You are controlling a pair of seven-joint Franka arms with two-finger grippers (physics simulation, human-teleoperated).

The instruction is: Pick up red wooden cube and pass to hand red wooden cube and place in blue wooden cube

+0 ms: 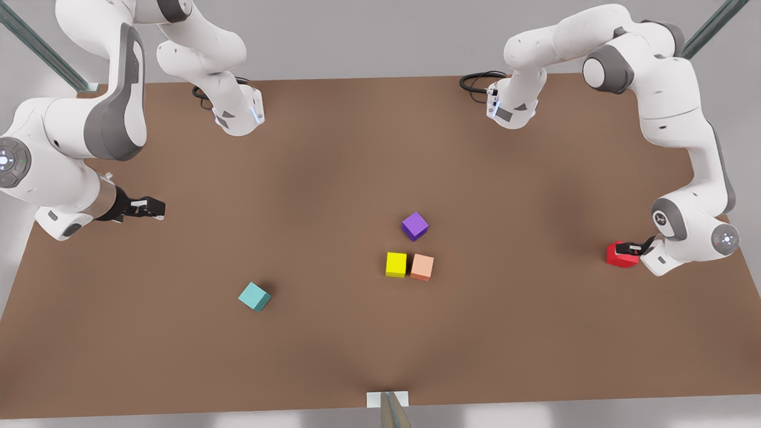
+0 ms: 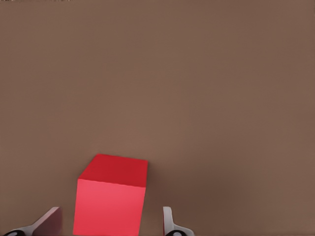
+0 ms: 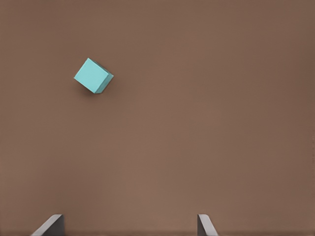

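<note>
The red cube [image 2: 110,201] between the left gripper's pale fingers [image 2: 169,222] looked matt and smooth, like the teal cube [image 3: 93,76] ahead of the right gripper's fingers [image 3: 205,225], on a matt, evenly brown table [image 1: 333,166].

A: What sits mid-tabletop [image 1: 333,178]?
B: A purple cube [image 1: 415,226], with a yellow cube [image 1: 396,264] and a peach cube [image 1: 422,267] side by side just below it in the front view.
</note>
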